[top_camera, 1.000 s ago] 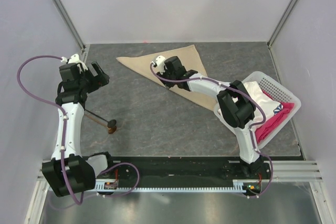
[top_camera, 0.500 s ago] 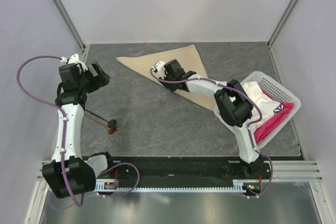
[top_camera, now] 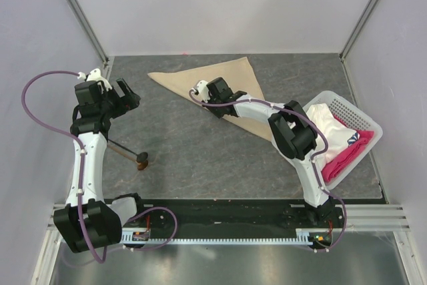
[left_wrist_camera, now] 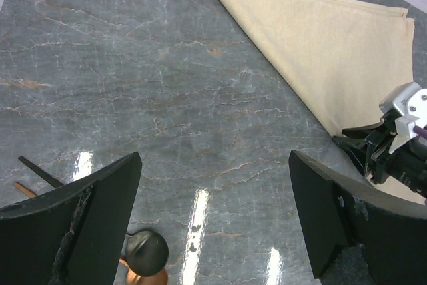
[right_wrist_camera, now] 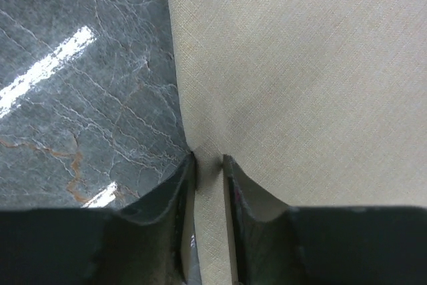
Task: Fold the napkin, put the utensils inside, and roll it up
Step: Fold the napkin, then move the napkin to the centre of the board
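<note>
Napkin [top_camera: 223, 79] already folded into a triangle, lying flat at the far middle of the table [top_camera: 200, 158]. Right gripper [right_wrist_camera: 209, 178] sits on its near folded edge, jaws nearly together pinching a bit of the cloth edge. Left gripper [left_wrist_camera: 213, 225] hovers wide apart, holding nothing. Utensil [top_camera: 128, 153] lies near the left arm, well apart from the napkin. Left to do: utensil in, then rolling.

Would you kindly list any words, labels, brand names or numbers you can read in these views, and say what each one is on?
None can be read.
The napkin is plain beige cloth with no print.
The basket, the cloths in it and both arms show no legible marking; the small parts by the arm bases are too small to tell.
</note>
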`<action>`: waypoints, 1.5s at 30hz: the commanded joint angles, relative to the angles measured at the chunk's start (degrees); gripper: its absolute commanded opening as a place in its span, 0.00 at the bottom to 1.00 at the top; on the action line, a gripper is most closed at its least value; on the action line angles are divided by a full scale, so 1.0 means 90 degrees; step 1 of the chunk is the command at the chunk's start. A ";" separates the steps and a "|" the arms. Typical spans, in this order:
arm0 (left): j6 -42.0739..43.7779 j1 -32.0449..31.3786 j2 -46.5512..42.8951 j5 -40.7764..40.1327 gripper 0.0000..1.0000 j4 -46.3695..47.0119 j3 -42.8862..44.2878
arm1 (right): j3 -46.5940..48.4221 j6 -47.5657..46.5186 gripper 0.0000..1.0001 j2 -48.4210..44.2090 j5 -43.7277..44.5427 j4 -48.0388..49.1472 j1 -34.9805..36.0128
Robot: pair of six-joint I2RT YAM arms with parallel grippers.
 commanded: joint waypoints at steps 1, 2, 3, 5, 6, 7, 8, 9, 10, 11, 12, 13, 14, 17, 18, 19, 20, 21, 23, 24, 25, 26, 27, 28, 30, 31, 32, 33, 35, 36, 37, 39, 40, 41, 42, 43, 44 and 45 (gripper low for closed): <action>-0.0187 0.0006 -0.0125 0.0131 0.98 0.0252 0.0008 | 0.0293 -0.0124 0.26 0.0203 0.0045 -0.0180 0.0015; -0.0177 0.0006 -0.0125 0.0131 0.98 0.0252 0.0008 | 0.0313 -0.0134 0.23 0.0222 -0.0052 -0.0239 0.0024; -0.0196 0.0006 -0.0125 0.0140 0.98 0.0252 0.0008 | 0.0342 -0.0240 0.20 0.0252 -0.0169 -0.0317 0.0024; -0.0187 0.0006 -0.0135 0.0140 0.98 0.0262 0.0008 | 0.0478 -0.0329 0.17 0.0359 -0.0520 -0.0590 0.0015; -0.0187 0.0006 -0.0125 0.0169 0.98 0.0252 0.0008 | 0.0547 -0.0368 0.15 0.0408 -0.0590 -0.0823 0.0043; -0.0196 -0.0003 -0.0135 0.0170 0.98 0.0272 0.0018 | 0.0702 -0.0388 0.11 0.0524 -0.0619 -0.0932 0.0053; -0.0197 0.0006 -0.0135 0.0170 0.98 0.0281 0.0008 | 0.0771 -0.0397 0.09 0.0564 -0.0639 -0.1010 0.0073; -0.0197 0.0006 -0.0145 0.0170 0.98 0.0282 -0.0001 | 0.0801 -0.0398 0.06 0.0613 -0.0678 -0.1108 0.0112; -0.0187 0.0006 -0.0154 0.0170 0.98 0.0291 -0.0001 | 0.0801 -0.0369 0.02 0.0642 -0.0688 -0.1118 0.0122; -0.0187 0.0006 -0.0174 0.0170 0.98 0.0291 -0.0001 | 0.0801 -0.0349 0.02 0.0643 -0.0756 -0.1119 0.0151; -0.0196 -0.0003 -0.0164 0.0170 0.98 0.0301 -0.0011 | 0.0792 -0.0252 0.02 0.0633 -0.0795 -0.1119 0.0180; -0.0197 0.0006 -0.0184 0.0179 0.98 0.0291 -0.0011 | 0.0792 -0.0154 0.01 0.0633 -0.0786 -0.1099 0.0190; -0.0187 0.0006 -0.0193 0.0189 0.98 0.0301 -0.0011 | 0.0801 -0.0037 0.00 0.0623 -0.0766 -0.1109 0.0219; -0.0197 -0.0003 -0.0213 0.0199 0.98 0.0301 -0.0002 | 0.0763 0.0460 0.00 0.0565 -0.0756 -0.1099 0.0375; -0.0197 0.0006 -0.0223 0.0180 0.98 0.0311 -0.0001 | 0.0724 0.0626 0.00 0.0487 -0.0766 -0.1109 0.0424; -0.0197 0.0006 -0.0252 0.0180 0.98 0.0311 -0.0011 | 0.0694 0.0879 0.00 0.0448 -0.0766 -0.1109 0.0473; -0.0197 0.0006 -0.0271 0.0180 0.98 0.0311 -0.0011 | 0.0675 0.1036 0.00 0.0409 -0.0737 -0.1099 0.0618; -0.0197 0.0006 -0.0281 0.0180 0.98 0.0311 -0.0011 | 0.0645 0.1164 0.00 0.0331 -0.0640 -0.1109 0.0707; -0.0187 0.0006 -0.0311 0.0179 0.98 0.0330 -0.0011 | 0.0645 0.1632 0.00 0.0272 -0.0513 -0.1109 0.0950; -0.0196 0.0006 -0.0320 0.0180 0.98 0.0321 -0.0021 | 0.0665 0.1779 0.00 0.0242 -0.0483 -0.1109 0.1039; -0.0197 0.0006 -0.0330 0.0170 0.98 0.0330 -0.0011 | 0.0674 0.1964 0.00 0.0213 -0.0464 -0.1099 0.1117; -0.0197 0.0006 -0.0330 0.0160 0.98 0.0330 -0.0021 | 0.0694 0.2304 0.00 0.0213 -0.0502 -0.1109 0.1273; -0.0187 0.0006 -0.0350 0.0150 0.98 0.0321 -0.0021 | 0.0723 0.2472 0.00 0.0213 -0.0541 -0.1109 0.1352; -0.0187 0.0006 -0.0359 0.0150 0.98 0.0340 -0.0021 | 0.0743 0.2609 0.00 0.0213 -0.0590 -0.1109 0.1430; -0.0187 -0.0003 -0.0360 0.0131 0.98 0.0330 -0.0031 | 0.0811 0.2932 0.00 0.0213 -0.0697 -0.1109 0.1654; -0.0187 0.0006 -0.0360 0.0121 0.98 0.0311 -0.0021 | 0.0831 0.3029 0.01 0.0203 -0.0727 -0.1109 0.1713; -0.0177 0.0006 -0.0360 0.0121 0.98 0.0321 -0.0031 | 0.0840 0.3117 0.04 0.0184 -0.0795 -0.1109 0.1810; -0.0177 -0.0003 -0.0369 0.0111 0.98 0.0321 -0.0031 | 0.0879 0.3244 0.13 0.0135 -0.0873 -0.1109 0.1840; -0.0177 0.0006 -0.0369 0.0131 0.98 0.0311 -0.0031 | 0.0889 0.3342 0.34 -0.0040 -0.0893 -0.1109 0.1850; -0.0158 -0.0003 -0.0379 0.0131 0.99 0.0321 -0.0031 | 0.0870 0.3343 0.39 -0.0147 -0.0729 -0.1118 0.1841; -0.0138 0.0006 -0.0379 0.0150 0.99 0.0301 -0.0031 | 0.0850 0.3294 0.45 -0.0264 -0.0553 -0.1119 0.1821; -0.0119 -0.0013 -0.0379 0.0228 0.99 0.0311 -0.0031 | 0.0840 0.3148 0.55 -0.0587 -0.0182 -0.1196 0.1627; -0.0109 -0.0003 -0.0379 0.0257 0.99 0.0321 -0.0031 | 0.0840 0.3128 0.56 -0.0685 -0.0103 -0.1216 0.1510; -0.0099 -0.0003 -0.0369 0.0258 0.99 0.0311 -0.0031 | 0.0802 0.3070 0.57 -0.0840 -0.0063 -0.1216 0.1219; -0.0099 -0.0003 -0.0379 0.0248 0.99 0.0311 -0.0031 | 0.0792 0.2963 0.58 -0.0871 -0.0034 -0.1216 0.1061; -0.0099 -0.0003 -0.0389 0.0267 0.99 0.0311 -0.0031 | 0.0801 0.2894 0.58 -0.0900 0.0044 -0.1216 0.0905; -0.0099 -0.0003 -0.0389 0.0277 0.99 0.0321 -0.0021 | 0.0821 0.2816 0.57 -0.0900 0.0093 -0.1226 0.0565; -0.0099 -0.0003 -0.0389 0.0277 0.99 0.0311 -0.0040 | 0.0840 0.2719 0.57 -0.0881 0.0142 -0.1226 0.0397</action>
